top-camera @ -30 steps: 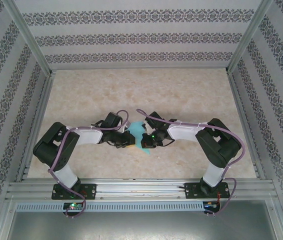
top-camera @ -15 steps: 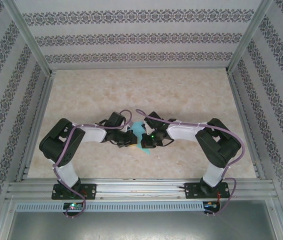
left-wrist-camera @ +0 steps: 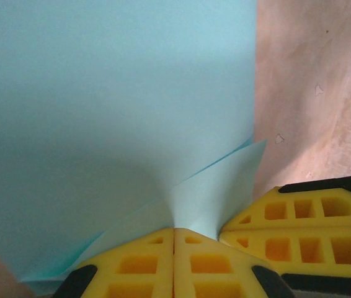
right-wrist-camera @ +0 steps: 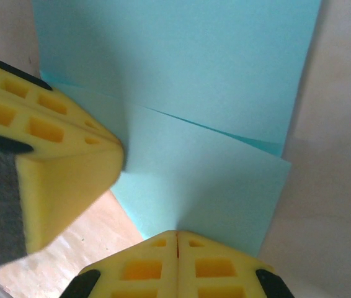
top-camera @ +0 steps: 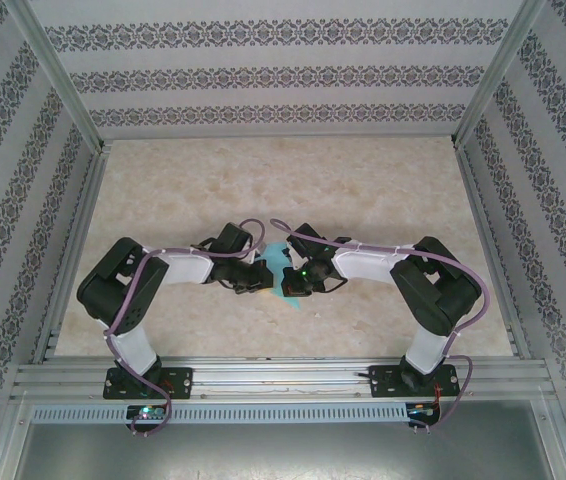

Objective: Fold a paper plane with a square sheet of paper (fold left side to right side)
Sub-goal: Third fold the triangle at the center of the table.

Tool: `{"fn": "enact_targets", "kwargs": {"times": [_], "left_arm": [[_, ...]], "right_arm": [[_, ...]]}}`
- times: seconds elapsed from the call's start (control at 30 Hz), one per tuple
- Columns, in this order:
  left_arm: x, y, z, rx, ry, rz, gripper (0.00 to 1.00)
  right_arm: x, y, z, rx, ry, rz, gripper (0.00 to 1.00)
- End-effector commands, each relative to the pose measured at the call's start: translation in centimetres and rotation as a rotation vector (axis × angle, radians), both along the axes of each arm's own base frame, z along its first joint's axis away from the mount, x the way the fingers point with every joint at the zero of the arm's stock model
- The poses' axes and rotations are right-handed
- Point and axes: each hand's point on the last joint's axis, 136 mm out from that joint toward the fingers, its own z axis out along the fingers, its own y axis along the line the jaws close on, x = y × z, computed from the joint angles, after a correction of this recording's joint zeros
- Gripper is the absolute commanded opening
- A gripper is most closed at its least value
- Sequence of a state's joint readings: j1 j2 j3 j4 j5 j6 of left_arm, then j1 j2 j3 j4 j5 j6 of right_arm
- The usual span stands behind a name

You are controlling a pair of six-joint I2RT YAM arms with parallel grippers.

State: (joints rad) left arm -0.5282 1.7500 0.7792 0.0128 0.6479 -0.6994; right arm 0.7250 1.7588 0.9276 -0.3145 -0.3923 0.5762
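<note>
Your left gripper (left-wrist-camera: 174, 232) and right gripper (right-wrist-camera: 177, 234) are both clamped on the thin light-turquoise square paper sheet (left-wrist-camera: 101, 112) — it's doubled over, the crease looks unpressed, and I'd say the first dart fold is already there.

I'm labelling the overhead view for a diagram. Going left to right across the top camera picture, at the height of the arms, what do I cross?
Left patterned wall → left arm → turquoise paper → right arm → right patterned wall.
</note>
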Motion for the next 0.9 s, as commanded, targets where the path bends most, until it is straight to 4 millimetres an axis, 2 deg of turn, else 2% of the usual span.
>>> {"fn": "enact_targets", "kwargs": {"times": [0.0, 0.17, 0.27, 0.37, 0.47, 0.57, 0.67, 0.77, 0.87], "left_arm": [[-0.1, 5.9, -3.3, 0.211, 0.038, 0.103, 0.07], [0.4, 8.6, -3.6, 0.228, 0.041, 0.152, 0.07], [0.8, 9.6, -3.6, 0.222, 0.045, 0.17, 0.07], [1.2, 9.2, -2.7, 0.186, 0.031, 0.167, 0.07], [1.7, 8.5, -1.1, 0.137, -0.002, 0.163, 0.09], [2.0, 8.1, 0.9, 0.098, -0.044, 0.159, 0.16], [2.1, 7.9, 2.8, 0.068, -0.081, 0.157, 0.24], [2.0, 7.5, 4.1, 0.03, -0.096, 0.157, 0.34], [1.9, 6.9, 4.8, -0.018, -0.092, 0.159, 0.4]], "right_arm": [[-3.5, -4.5, -3.6, -0.226, 0.119, -0.004, 0.0], [-3.5, -4.5, -3.5, -0.221, 0.123, -0.005, 0.0], [-3.5, -4.0, -3.1, -0.201, 0.12, -0.002, 0.0], [-3.1, -2.9, -2.2, -0.149, 0.105, 0.003, 0.0], [-2.0, -0.8, -0.2, -0.053, 0.063, 0.008, 0.0], [-0.4, 1.2, 2.7, 0.052, -0.007, 0.011, 0.11], [1.1, 1.9, 5.6, 0.118, -0.091, 0.017, 0.25], [2.7, 0.4, 7.2, 0.125, -0.175, 0.016, 0.38], [4.0, -1.9, 7.2, 0.109, -0.236, 0.019, 0.48]]}}
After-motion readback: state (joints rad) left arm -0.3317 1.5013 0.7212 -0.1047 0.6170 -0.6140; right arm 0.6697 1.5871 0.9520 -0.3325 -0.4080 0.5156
